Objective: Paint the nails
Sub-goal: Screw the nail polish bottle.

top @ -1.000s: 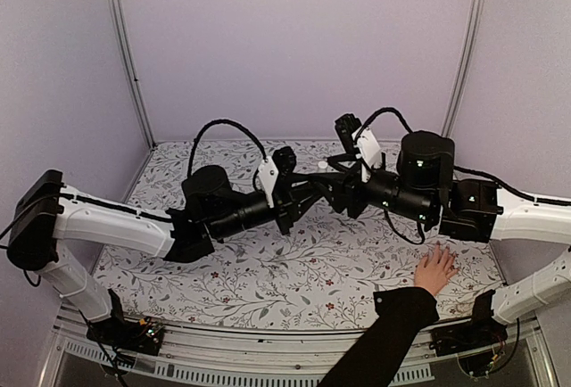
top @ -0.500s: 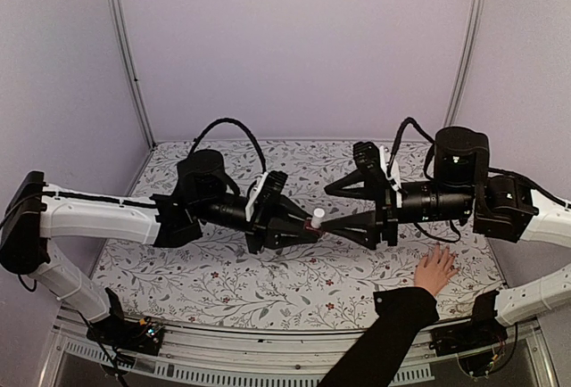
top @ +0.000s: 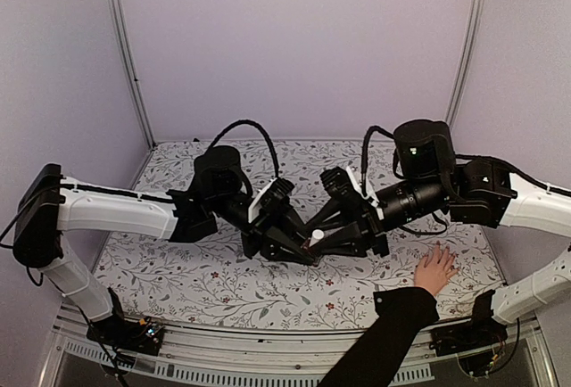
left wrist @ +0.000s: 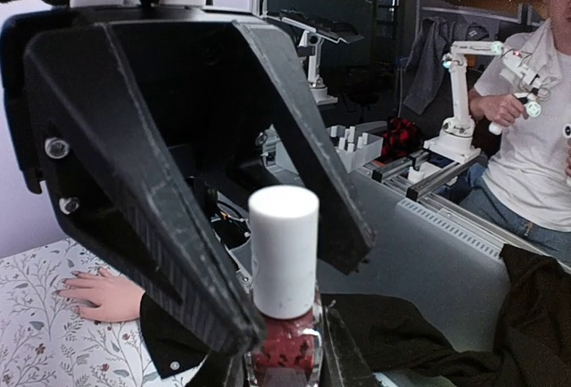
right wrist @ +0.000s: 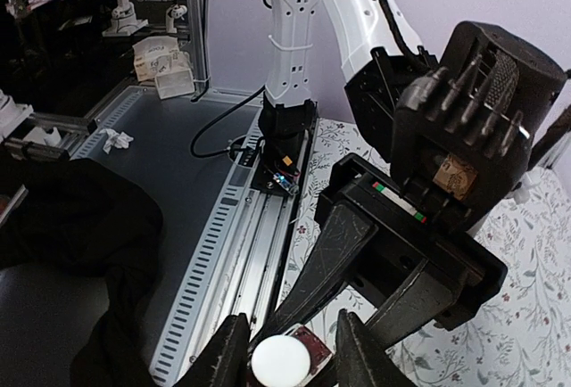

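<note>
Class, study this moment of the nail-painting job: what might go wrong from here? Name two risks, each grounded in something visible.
1. The right pincer straddles the white cap and looks off-centre; closing may tilt the bottle held by the left pincer.
2. The person's hand lies on the table near the right arm; a swing might strike it.

The left arm [top: 116, 213] and right arm [top: 526, 209] are stretching inward, tips meeting at centre. The left hand [left wrist: 285, 298] is clamping a bottle [left wrist: 284, 356] by its body. The right hand [right wrist: 285, 351] is straddling the cap [right wrist: 279, 362], fingers parted.
</note>
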Action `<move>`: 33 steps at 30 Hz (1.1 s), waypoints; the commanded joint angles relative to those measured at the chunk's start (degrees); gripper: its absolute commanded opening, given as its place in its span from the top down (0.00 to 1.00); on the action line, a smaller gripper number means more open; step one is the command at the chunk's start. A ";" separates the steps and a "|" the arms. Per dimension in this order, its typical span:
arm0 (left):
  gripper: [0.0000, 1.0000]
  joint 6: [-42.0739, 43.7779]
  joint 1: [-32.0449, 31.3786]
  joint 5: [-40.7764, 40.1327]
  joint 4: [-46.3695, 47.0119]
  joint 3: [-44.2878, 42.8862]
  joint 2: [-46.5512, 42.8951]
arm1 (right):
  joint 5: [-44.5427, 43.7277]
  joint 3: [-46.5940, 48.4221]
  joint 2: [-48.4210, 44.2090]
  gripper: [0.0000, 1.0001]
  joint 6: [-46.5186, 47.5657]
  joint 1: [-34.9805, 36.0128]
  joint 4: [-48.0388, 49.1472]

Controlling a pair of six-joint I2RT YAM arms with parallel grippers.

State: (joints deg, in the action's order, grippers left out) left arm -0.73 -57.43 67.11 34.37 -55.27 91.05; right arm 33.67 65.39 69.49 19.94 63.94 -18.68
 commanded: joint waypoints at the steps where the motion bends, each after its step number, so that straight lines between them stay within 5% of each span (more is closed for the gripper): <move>1: 1.00 -1.79 -0.32 2.94 3.02 -1.65 0.80 | 2.08 3.07 1.76 0.71 1.41 0.90 -2.67; 5: 1.00 -1.79 -0.12 2.73 3.15 -1.24 0.56 | 2.01 2.99 1.37 0.89 1.01 1.01 -2.81; 10: 1.00 -1.90 0.43 0.13 4.23 -0.07 -0.21 | 0.99 2.49 0.57 1.00 -0.17 1.01 -2.24; 33: 1.00 -0.94 -1.00 -40.78 15.43 7.63 -7.27 | -27.42 -1.05 2.67 1.00 -13.29 -0.75 6.41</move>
State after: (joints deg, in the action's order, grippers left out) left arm -2.92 -57.23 39.42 43.53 -47.13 85.45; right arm 15.20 65.36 69.84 10.33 63.57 -14.28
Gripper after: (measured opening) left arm 0.208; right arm 0.127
